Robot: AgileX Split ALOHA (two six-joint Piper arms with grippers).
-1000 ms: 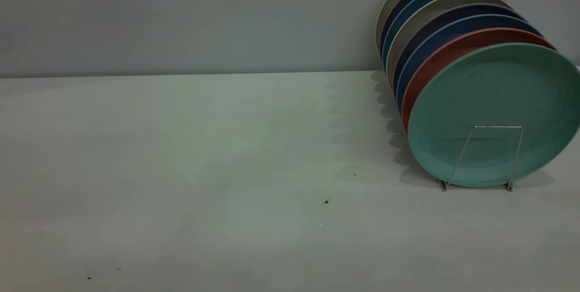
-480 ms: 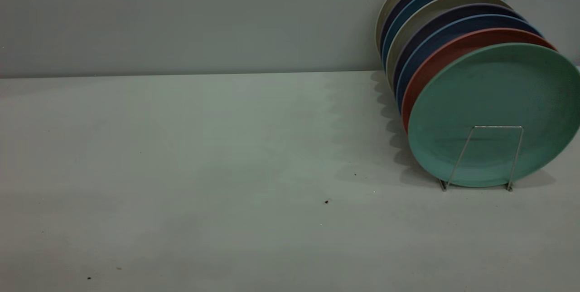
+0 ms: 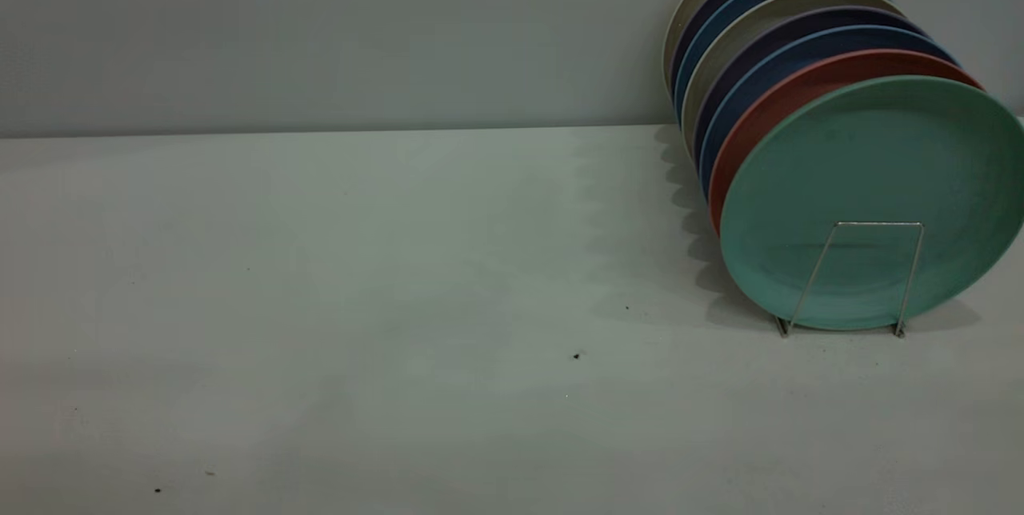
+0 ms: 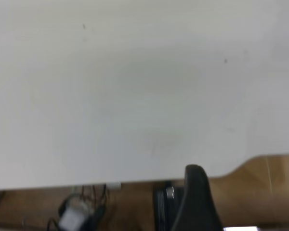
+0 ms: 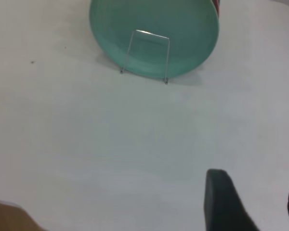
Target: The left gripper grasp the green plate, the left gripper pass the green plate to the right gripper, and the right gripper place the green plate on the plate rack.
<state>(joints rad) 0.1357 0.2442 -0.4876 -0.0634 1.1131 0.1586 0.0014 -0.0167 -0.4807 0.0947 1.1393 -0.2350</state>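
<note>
Fingers: none appear in the exterior view. Eight plates stand in one silver wire plate rack (image 3: 852,275) at right; the teal-green matte plate (image 3: 872,179) is frontmost, seemingly placed already.

Left wrist view: one dark finger (image 4: 197,202), bare pale bench (image 4: 135,86); grip unclear.

Right wrist view: right gripper (image 5: 260,202) spread, holding nothing. Retreat seems next.

Green plate (image 3: 872,179): matt, smooth, faint scuffs on face. Rack (image 3: 852,275): thin bright metal wire, shiny. Pink plate (image 3: 768,103) and blue plates (image 3: 760,59) behind it: same matt finish. Table (image 3: 360,275): pale, smooth, matt, few dark specks. Right gripper finger (image 5: 224,202): black, matt, looks plastic; table beneath it plain matt. Left gripper finger (image 4: 197,199): black, matt; wood-look floor (image 4: 260,185) beyond table edge.
</note>
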